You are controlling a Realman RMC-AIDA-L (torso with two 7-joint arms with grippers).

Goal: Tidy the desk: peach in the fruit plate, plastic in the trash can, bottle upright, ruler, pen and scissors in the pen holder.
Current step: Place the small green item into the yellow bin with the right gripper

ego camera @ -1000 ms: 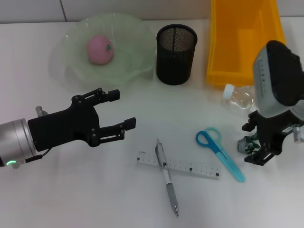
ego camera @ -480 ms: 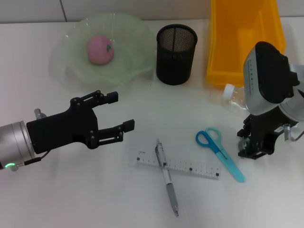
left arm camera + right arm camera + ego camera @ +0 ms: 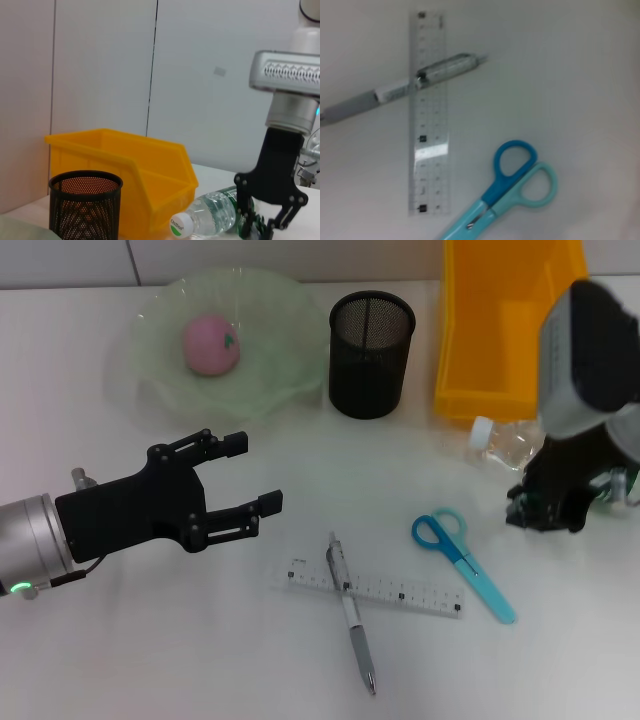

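The bottle (image 3: 505, 446) lay on its side before the yellow bin (image 3: 510, 325), a crumpled piece of plastic between the right gripper's (image 3: 545, 510) closed-in jaws, while the left gripper (image 3: 245, 475) hovered open-jawed, well apart.

The bottle (image 3: 212, 218) cap's print reads "C'estbon".

A plain white worktop (image 3: 150, 640) fills the head view, evenly lit with only soft shadows. Along its far edge rises a pale panelled wall (image 3: 100, 65), divided by thin dark vertical seams (image 3: 152, 65).
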